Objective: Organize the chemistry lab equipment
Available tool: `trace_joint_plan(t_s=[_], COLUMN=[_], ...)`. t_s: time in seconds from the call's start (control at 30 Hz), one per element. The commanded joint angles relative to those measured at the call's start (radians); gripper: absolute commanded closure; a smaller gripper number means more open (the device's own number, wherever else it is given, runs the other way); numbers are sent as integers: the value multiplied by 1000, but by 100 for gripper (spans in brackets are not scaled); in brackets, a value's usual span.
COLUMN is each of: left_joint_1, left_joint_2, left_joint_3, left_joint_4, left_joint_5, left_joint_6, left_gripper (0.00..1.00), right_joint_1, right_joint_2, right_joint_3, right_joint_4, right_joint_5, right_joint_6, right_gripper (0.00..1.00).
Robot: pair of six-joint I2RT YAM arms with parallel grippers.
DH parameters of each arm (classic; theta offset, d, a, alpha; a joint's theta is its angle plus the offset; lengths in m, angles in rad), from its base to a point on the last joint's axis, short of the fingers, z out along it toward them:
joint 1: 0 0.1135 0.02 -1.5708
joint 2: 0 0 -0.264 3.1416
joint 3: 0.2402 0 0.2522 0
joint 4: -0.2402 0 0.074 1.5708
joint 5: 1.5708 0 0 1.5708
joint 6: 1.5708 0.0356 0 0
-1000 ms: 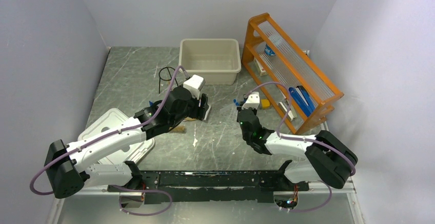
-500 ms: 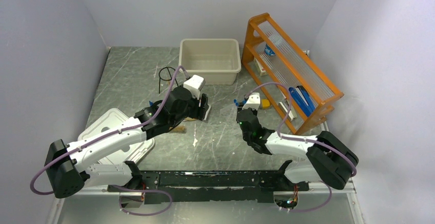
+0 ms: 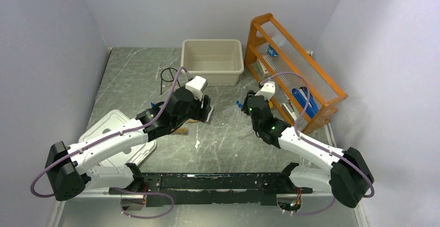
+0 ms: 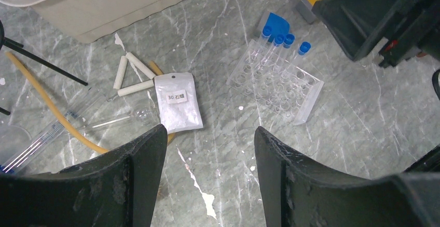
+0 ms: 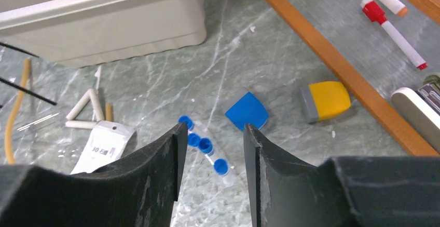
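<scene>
1. Nearest the arm bases, a white lid [image 3: 117,133] lies flat on the table [image 3: 223,144], at the left.
2. The left gripper [image 4: 207,133] hovers over the table centre. Its jaws stand apart and hold nothing.
3. Directly beyond it lies the white packet [image 4: 178,102]. The white triangle [image 4: 135,75] lies just past the packet, and the tan rubber tube [image 4: 46,102] runs along the left.
4. The right gripper [image 5: 214,128] hangs above the blue-capped tubes [image 5: 205,146], jaws spread and empty. In the left wrist view the tubes rest across a clear tray [image 4: 290,89], right of the packet.
5. Farther back, the black wire ring [image 3: 168,76] stands beside the beige tub [image 3: 212,61]. The orange rack [image 3: 296,71] stands at the far right.

Step in hand, as judged: a pick approach. No item is gripped, and all the items named lie outside the tub.

Next move, as judged: lower the right gripper until its jaws straddle one tube, in line with that tube. Close gently; the tubes are thin and round and may roll. Check clearance from the left arm first.
</scene>
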Motion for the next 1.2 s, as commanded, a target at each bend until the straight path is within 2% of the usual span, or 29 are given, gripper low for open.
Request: trace_joint_plan(t_s=[0.0,0.23,0.37,1.17], left_joint_1=[-2,-2,-1,-2], left_joint_2=[-1,12,21,23], left_joint_3=[1,-1,2,-3], left_joint_4=[-5,-15,-19,-21], left_joint_5=[-1,3,9,14], left_joint_6=[-11,-22,-21,-27], left_gripper=[33,34,34,34], right_joint_1=[-105,-165,-171,-175], right_joint_2=[41,132,201,191], right_joint_3=[69,101,144,165], right_joint_4=[-213,-243,-252,-286], right_joint_5=[-151,-232,-253,-372], right_joint_6=[110,107,97,77], right_gripper=[53,67,71,77])
